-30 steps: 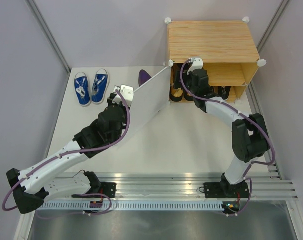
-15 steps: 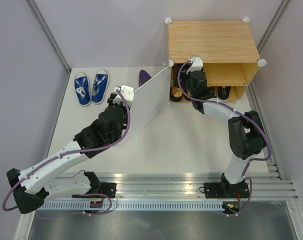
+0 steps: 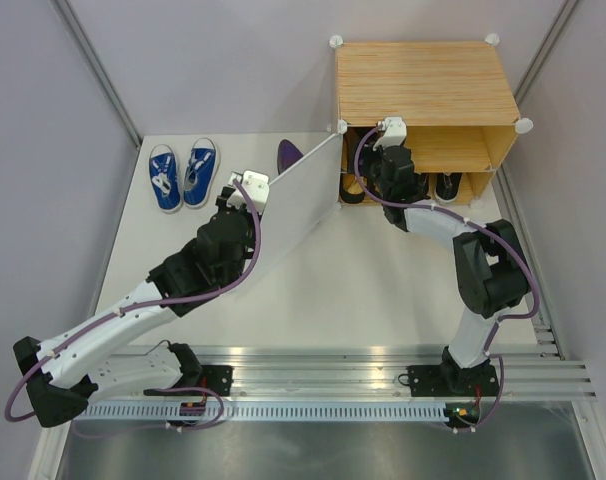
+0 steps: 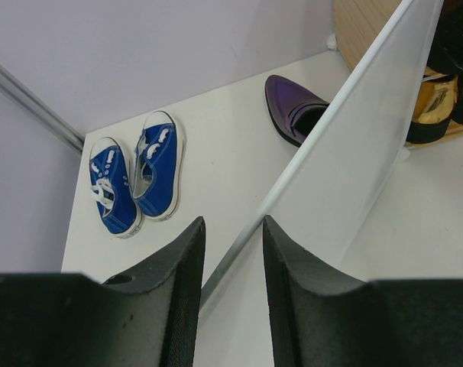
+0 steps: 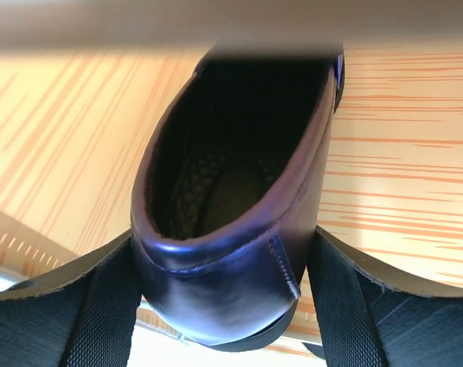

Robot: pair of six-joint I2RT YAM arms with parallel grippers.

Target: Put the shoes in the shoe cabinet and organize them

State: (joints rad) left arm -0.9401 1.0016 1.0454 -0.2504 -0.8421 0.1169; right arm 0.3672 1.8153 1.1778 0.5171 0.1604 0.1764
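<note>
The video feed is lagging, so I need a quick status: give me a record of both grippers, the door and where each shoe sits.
left gripper: straddles edge of open white door; grip unclear
right gripper: closed on heel of purple shoe, on cabinet shelf
second purple shoe: on table beyond door
blue sneakers: paired on table, left of door
gold shoes: inside cabinet

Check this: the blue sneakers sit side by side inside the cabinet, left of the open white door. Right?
No. The blue sneakers sit side by side on the table, outside the shoe cabinet, left of the open white door; the top external view shows it.
</note>
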